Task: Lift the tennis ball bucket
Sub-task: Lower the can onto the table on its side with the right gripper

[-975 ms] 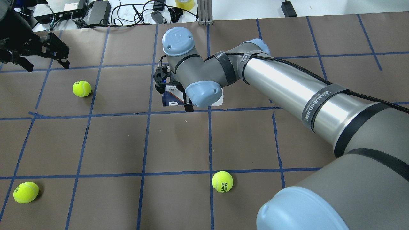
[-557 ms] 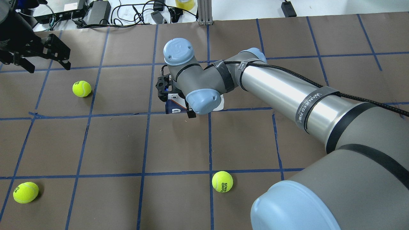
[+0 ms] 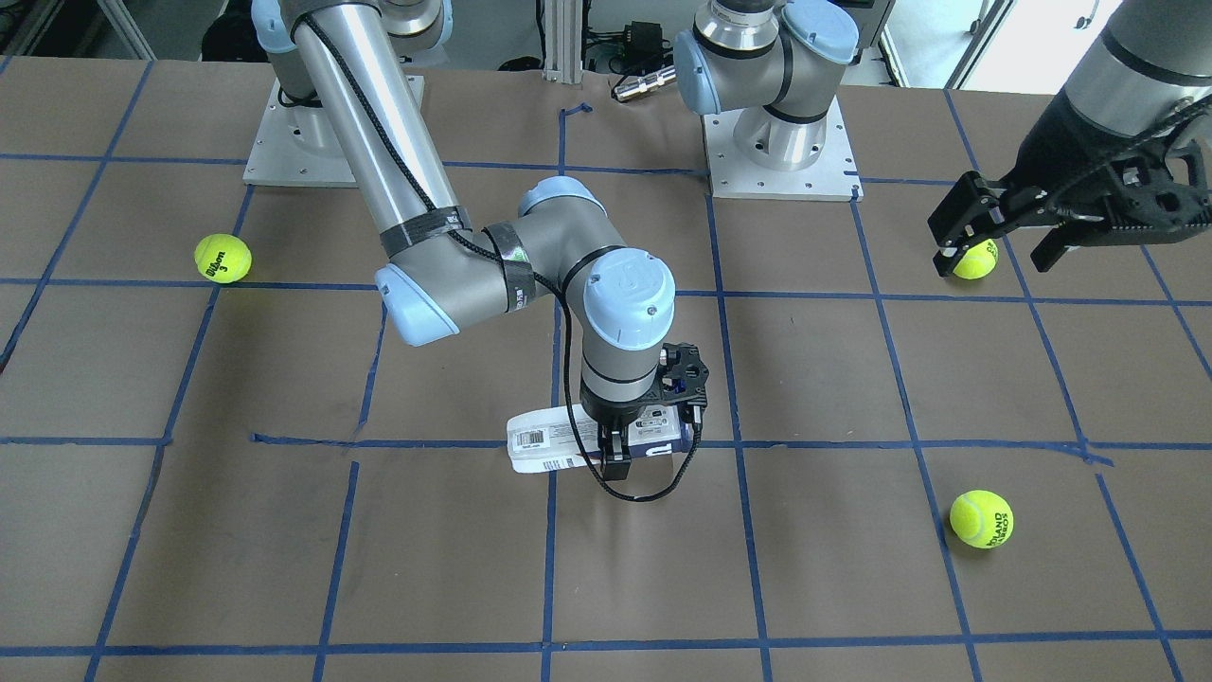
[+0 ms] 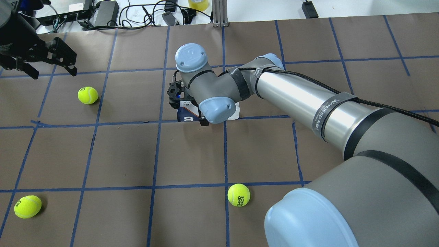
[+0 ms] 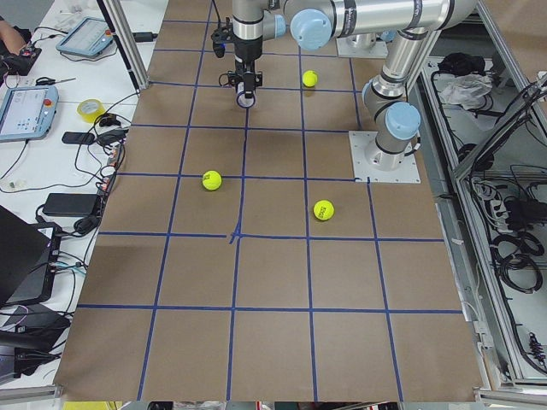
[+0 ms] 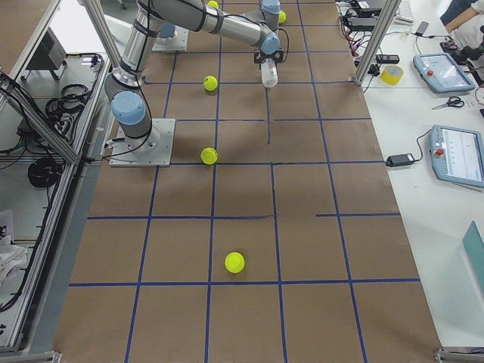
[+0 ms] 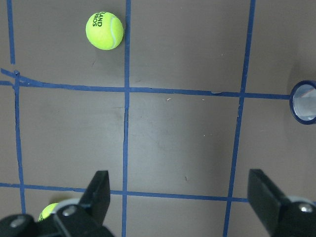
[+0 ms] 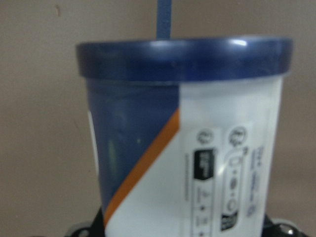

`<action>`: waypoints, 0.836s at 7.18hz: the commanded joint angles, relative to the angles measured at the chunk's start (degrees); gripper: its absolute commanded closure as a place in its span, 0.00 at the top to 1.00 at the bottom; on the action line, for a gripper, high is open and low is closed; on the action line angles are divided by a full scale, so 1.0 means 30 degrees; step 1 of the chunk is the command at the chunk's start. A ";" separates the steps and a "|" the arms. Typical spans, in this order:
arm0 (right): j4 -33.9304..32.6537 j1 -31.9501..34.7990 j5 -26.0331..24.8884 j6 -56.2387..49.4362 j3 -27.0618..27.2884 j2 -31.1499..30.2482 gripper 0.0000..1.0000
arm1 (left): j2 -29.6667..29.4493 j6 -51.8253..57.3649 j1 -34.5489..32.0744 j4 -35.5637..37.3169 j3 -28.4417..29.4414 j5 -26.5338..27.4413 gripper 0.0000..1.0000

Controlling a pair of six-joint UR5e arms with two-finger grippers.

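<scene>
In the front-facing view the right gripper (image 3: 620,443) is opening its jaws around the middle of the tennis ball bucket (image 3: 544,447). The bucket is lying sideways across a blue tape line near the middle of the counter (image 3: 284,549). The left gripper (image 3: 999,248) is hanging well off to the side, jaws spread wide and holding nothing. Overhead, bucket and right wrist are sitting slightly nearer the robot than a second ago, having shifted as one. The grasp is probably loosening and the bucket being set down, though I cannot tell whether the bucket is clear of the counter. The left wrist camera is catching the bucket's navy rim end-on at its edge, and the right wrist camera is filling with its label. Brown paper gridded with blue tape is covering the counter, with loose tennis balls (image 4: 87,95) lying well apart. Cables (image 4: 137,13) are crowding the far edge, and control tablets (image 6: 460,155) are resting on a white side bench.
</scene>
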 commanded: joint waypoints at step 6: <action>0.2999 -0.1697 0.1466 0.1538 -0.0202 -0.3659 1.00 | -0.0058 -0.0027 0.0029 -0.0085 0.0006 -0.0626 1.00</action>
